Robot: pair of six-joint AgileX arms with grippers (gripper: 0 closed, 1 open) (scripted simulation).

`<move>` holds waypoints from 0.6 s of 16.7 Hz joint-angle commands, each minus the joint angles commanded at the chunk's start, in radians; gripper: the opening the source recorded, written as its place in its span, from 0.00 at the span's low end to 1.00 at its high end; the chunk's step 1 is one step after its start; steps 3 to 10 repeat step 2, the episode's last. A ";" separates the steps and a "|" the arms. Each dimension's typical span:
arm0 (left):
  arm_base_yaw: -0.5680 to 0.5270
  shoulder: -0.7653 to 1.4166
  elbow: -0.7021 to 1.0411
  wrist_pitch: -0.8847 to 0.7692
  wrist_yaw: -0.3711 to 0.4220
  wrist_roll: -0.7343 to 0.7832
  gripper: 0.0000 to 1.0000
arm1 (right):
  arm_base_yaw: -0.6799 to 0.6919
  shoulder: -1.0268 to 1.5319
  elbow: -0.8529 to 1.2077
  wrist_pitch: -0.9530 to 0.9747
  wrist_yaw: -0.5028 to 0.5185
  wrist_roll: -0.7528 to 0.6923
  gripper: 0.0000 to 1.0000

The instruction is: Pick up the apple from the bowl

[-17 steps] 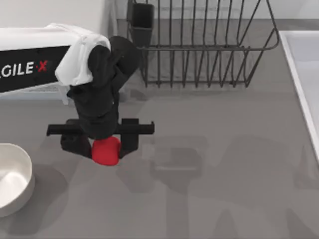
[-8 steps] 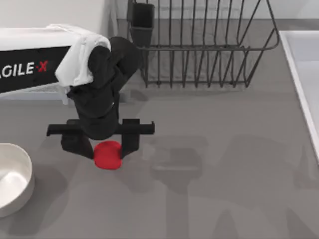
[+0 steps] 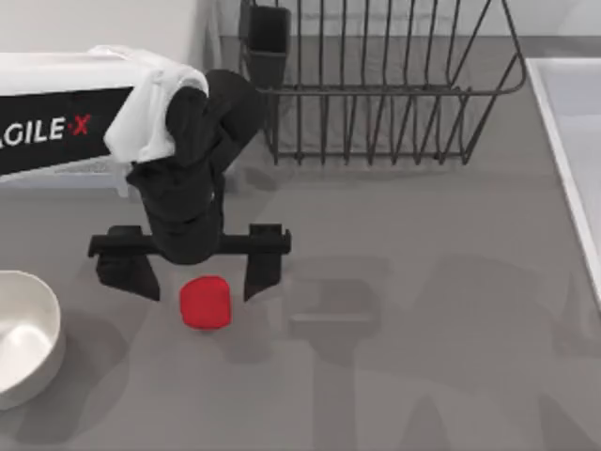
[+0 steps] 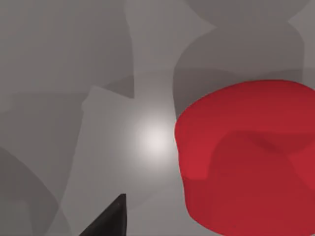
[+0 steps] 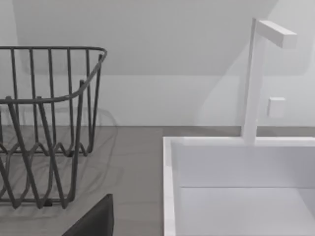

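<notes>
Apple (image 3: 205,303) sits on the worktop (image 3: 423,329), right of the bowl (image 3: 23,334) and well apart from it. Left pincer (image 3: 192,279) hovers above the apple, fingers spread wide, gripping nothing, likely placed for a regrasp.

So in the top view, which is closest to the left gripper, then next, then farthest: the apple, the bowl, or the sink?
Measured from the left gripper in the top view:
1. The apple, on the table right between the open fingers.
2. The bowl, at the table's left edge.
3. The sink, far off at the right edge.
</notes>
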 joint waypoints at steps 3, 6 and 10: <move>0.000 0.000 0.000 0.000 0.000 0.000 1.00 | 0.000 0.000 0.000 0.000 0.000 0.000 1.00; 0.000 0.000 0.000 0.000 0.000 0.000 1.00 | 0.000 0.000 0.000 0.000 0.000 0.000 1.00; 0.000 0.000 0.000 0.000 0.000 0.000 1.00 | 0.000 0.000 0.000 0.000 0.000 0.000 1.00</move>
